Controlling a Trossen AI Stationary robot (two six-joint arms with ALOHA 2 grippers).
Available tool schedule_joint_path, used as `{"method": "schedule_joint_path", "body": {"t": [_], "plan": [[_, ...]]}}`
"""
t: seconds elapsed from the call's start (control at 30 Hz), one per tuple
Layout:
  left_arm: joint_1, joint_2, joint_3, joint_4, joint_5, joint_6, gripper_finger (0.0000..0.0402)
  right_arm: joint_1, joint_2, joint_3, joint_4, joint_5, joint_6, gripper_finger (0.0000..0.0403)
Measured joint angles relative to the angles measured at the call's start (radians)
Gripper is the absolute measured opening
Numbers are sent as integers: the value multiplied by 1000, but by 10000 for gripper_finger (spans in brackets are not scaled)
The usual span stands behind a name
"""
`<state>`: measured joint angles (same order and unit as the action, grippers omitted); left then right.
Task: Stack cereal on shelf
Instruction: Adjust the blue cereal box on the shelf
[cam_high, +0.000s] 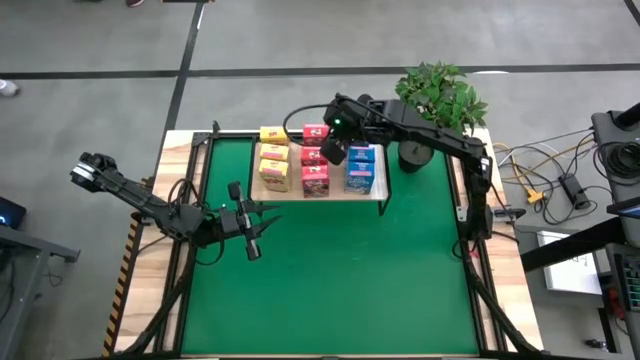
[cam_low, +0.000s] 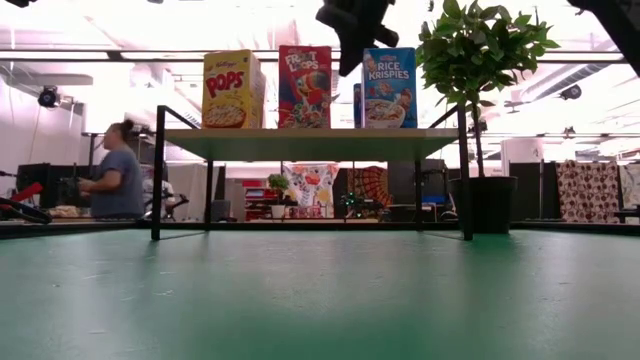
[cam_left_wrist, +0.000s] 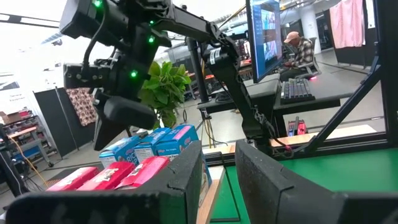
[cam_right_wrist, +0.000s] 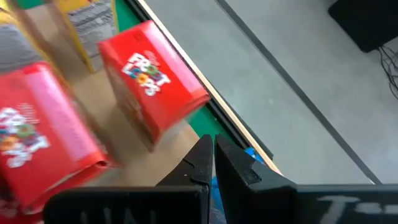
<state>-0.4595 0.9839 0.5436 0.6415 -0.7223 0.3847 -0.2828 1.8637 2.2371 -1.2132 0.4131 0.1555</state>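
Note:
The shelf (cam_high: 338, 187) (cam_low: 310, 143) stands at the far end of the green mat, with cereal boxes upright on it. There are yellow ones (cam_high: 273, 156) (cam_low: 232, 90) on the left, red ones (cam_high: 315, 180) (cam_low: 305, 87) (cam_right_wrist: 155, 78) in the middle and blue ones (cam_high: 361, 172) (cam_low: 390, 88) on the right. My right gripper (cam_high: 333, 152) (cam_low: 352, 45) (cam_right_wrist: 213, 152) hangs shut above the boxes, over the gap between the red and blue rows, holding nothing. My left gripper (cam_high: 258, 232) (cam_left_wrist: 219, 180) waits over the mat's left part, level, pointing toward the table's right side, open with nothing between its fingers.
A potted plant (cam_high: 440, 100) (cam_low: 475, 60) stands just right of the shelf at the table's far right corner. The green mat (cam_high: 330, 290) stretches from the shelf to the near edge. Cables (cam_high: 540, 180) lie off the table's right side. A person (cam_low: 115, 175) sits in the room behind.

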Motion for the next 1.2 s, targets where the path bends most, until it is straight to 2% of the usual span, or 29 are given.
{"method": "schedule_joint_path", "body": {"t": [1.2], "plan": [[0,0,0,0,0,0,80,-17,0,-33,-68,6,37,9]]}}
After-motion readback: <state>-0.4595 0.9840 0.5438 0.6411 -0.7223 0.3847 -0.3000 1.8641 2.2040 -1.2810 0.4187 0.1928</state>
